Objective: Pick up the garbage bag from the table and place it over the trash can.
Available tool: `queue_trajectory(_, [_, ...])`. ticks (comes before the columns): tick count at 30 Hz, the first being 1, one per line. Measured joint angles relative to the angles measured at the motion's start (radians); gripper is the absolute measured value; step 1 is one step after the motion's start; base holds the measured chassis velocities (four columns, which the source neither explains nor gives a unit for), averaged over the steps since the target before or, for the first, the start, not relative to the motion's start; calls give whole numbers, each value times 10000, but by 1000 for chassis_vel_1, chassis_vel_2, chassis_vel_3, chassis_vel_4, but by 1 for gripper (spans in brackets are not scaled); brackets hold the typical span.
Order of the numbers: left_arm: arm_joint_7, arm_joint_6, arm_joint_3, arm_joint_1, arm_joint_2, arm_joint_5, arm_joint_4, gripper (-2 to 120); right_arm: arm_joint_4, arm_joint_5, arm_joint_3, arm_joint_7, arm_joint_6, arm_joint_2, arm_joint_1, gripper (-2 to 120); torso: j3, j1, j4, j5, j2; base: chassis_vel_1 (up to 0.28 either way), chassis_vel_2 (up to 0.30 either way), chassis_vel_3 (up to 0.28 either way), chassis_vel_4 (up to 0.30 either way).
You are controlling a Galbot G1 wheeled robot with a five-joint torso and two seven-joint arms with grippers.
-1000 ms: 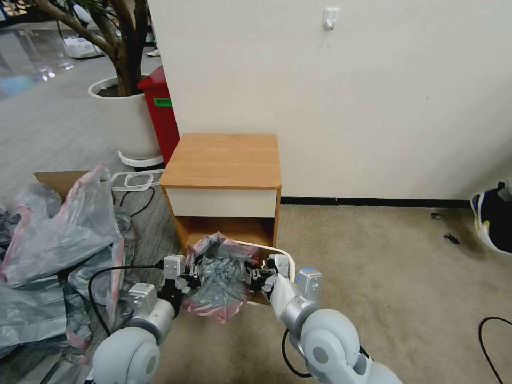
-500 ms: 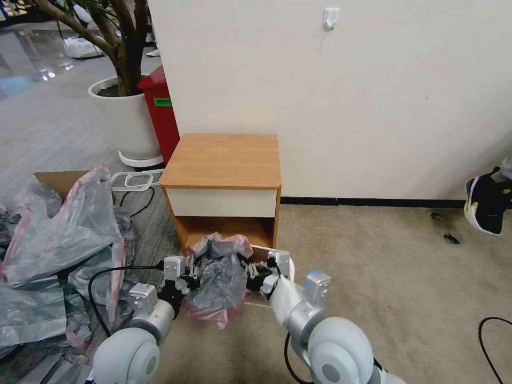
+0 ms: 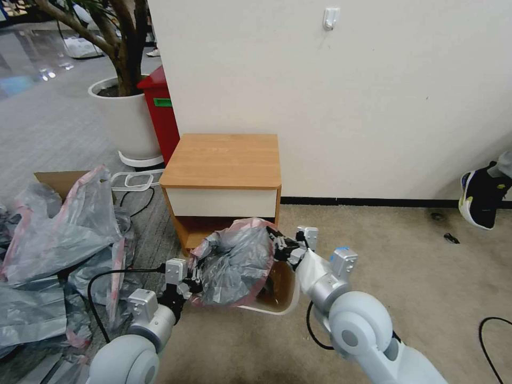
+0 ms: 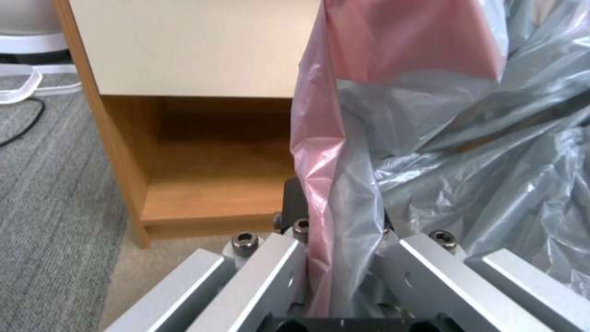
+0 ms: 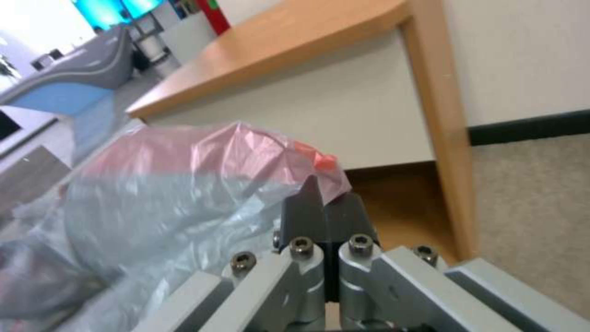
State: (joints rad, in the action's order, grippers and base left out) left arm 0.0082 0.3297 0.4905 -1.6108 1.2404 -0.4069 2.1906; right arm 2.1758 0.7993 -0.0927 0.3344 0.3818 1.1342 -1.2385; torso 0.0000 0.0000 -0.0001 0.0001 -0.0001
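The garbage bag (image 3: pixel 234 266), crinkly grey with a pink rim, is stretched between both grippers just in front of the table (image 3: pixel 224 160). My left gripper (image 3: pixel 193 278) is shut on the bag's pink rim (image 4: pixel 320 184) at its near left edge. My right gripper (image 3: pixel 278 247), higher and to the right, is shut on the rim's far right edge (image 5: pixel 258 152). The cream trash can (image 3: pixel 273 311) stands on the carpet under the bag's right half, its mouth partly open to view and its left part hidden by the bag. In the wrist views each gripper (image 4: pixel 338 216) (image 5: pixel 324 203) pinches thin plastic.
A heap of grey-pink bags (image 3: pixel 58 240) and a cardboard box (image 3: pixel 58 180) lie at the left. A red bin (image 3: pixel 160 106) and a white plant pot (image 3: pixel 125 120) stand behind the table. Cables (image 3: pixel 496 330) cross the floor. A person's shoe (image 3: pixel 480 197) shows at the right. Open carpet lies to the right.
My right gripper has risen and swung right and away with the rim, pulling the bag open and uncovering part of the trash can. The left gripper has barely moved.
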Motion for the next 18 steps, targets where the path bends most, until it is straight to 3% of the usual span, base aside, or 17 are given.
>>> queue_trajectory(18, [-11,-111,258,106,224,-351,25,0,489,124,-1211,93,175,-1112,-917,0,0,-1,0,-1,0,0,0,0,0])
